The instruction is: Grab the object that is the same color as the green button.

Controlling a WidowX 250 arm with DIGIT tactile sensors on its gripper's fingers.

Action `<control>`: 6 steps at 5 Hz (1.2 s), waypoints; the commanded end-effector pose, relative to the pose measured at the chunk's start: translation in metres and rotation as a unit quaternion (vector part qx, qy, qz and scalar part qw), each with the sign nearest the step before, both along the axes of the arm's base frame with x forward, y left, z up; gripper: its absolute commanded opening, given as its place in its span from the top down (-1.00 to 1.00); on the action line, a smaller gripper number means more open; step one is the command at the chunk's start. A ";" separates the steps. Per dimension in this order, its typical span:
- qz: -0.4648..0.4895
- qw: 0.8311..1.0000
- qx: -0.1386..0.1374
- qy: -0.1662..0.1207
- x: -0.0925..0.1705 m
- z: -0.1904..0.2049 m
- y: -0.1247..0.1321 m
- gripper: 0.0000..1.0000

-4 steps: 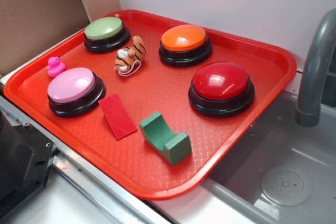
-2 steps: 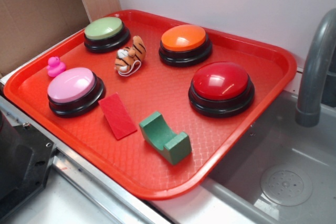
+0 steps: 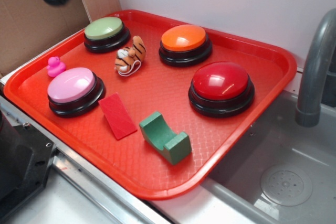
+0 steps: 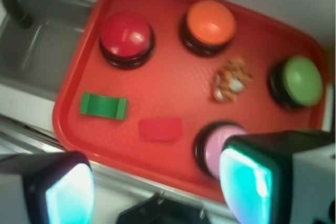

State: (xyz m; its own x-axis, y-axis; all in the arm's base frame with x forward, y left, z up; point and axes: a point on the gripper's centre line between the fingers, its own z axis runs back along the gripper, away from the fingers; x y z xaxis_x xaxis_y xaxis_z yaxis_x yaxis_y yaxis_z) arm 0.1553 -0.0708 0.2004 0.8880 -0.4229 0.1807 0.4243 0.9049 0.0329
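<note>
Nothing grabbed yet: the gripper (image 4: 157, 192) hangs high over the tray (image 3: 157, 95), jaws wide and, blur permitting, empty. The green block (image 3: 165, 137) sits untouched near the tray's front edge beside the red piece (image 3: 118, 115).

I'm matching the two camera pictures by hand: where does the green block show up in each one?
Exterior: green block lies at the tray's near edge, lower centre, right of the red piece.
Wrist: green block lies at left, near the tray's left rim, below the red button.
Shared landmark: the red piece lies beside the block in both views.
</note>
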 end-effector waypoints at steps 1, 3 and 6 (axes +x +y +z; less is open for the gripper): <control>-0.264 0.963 0.033 0.048 0.009 -0.068 -0.030 -1.00; -0.495 0.860 0.060 0.103 0.026 -0.111 -0.050 -1.00; -0.571 0.807 0.074 0.133 -0.005 -0.162 -0.056 -1.00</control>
State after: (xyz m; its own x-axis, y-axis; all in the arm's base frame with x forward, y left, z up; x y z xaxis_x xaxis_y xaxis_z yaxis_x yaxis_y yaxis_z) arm 0.1619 -0.1297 0.0339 -0.0782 -0.9923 -0.0955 0.9876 -0.0640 -0.1436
